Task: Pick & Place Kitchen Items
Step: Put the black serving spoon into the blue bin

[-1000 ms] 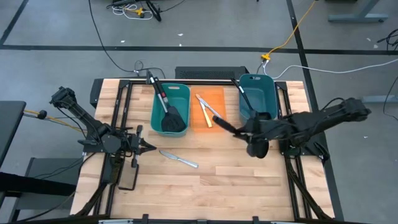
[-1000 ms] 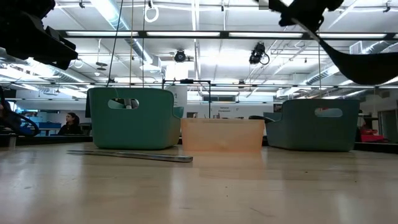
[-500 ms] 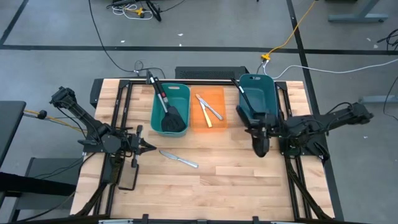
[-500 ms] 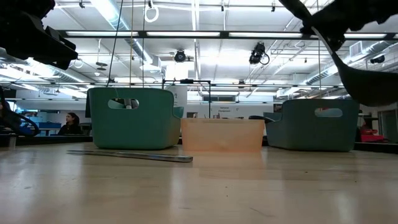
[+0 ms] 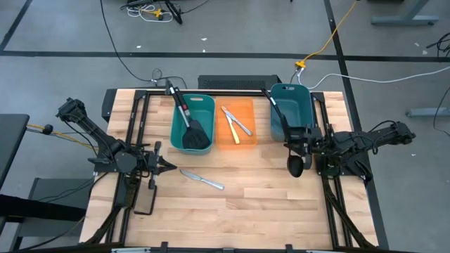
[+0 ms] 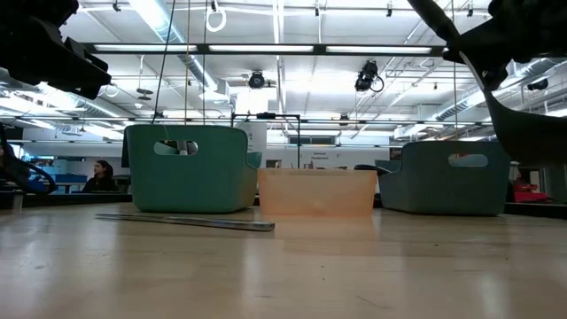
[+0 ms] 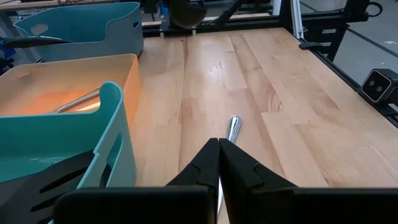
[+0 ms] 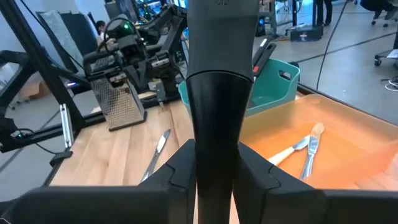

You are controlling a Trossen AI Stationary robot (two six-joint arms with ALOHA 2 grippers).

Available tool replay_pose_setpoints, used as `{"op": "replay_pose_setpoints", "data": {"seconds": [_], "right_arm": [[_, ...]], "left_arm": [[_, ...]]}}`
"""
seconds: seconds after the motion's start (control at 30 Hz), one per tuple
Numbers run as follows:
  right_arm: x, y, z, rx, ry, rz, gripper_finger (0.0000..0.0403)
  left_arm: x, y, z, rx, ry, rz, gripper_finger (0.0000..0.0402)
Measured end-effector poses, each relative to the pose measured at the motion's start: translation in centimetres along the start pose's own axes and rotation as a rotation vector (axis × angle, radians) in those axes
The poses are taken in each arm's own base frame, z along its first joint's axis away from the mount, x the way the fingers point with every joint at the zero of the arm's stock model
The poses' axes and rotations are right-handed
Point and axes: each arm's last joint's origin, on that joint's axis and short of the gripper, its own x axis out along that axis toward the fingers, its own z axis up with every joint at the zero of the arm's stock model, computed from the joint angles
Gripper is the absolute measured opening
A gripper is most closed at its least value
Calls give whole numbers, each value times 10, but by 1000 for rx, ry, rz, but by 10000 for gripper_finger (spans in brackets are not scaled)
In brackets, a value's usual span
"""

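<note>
The silver metal knife lies flat on the pale wooden table, nearest the front edge and apart from the bins. The left gripper waits beside it, fingers closed on nothing. The right gripper clamps the smooth handle of the long black plastic ladle, bowl hanging just in front of the right teal plastic bin, probably for depositing there. Farther back, the orange bin contains a pale-yellow knife and another silver knife. The left teal bin holds black slotted spatulas.
</note>
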Motion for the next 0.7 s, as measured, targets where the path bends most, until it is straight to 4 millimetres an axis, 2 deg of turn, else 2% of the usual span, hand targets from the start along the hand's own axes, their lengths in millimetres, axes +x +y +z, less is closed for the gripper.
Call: {"op": "replay_pose_setpoints", "data": {"seconds": [0.53,0.7], "right_arm": [[-1,-1,-1,5,-5,-9,73],[-1,0,8,37,-100,-26,73]], "left_arm": [[0,0,0,0,0,0,11],[0,0,0,0,0,0,11]]}}
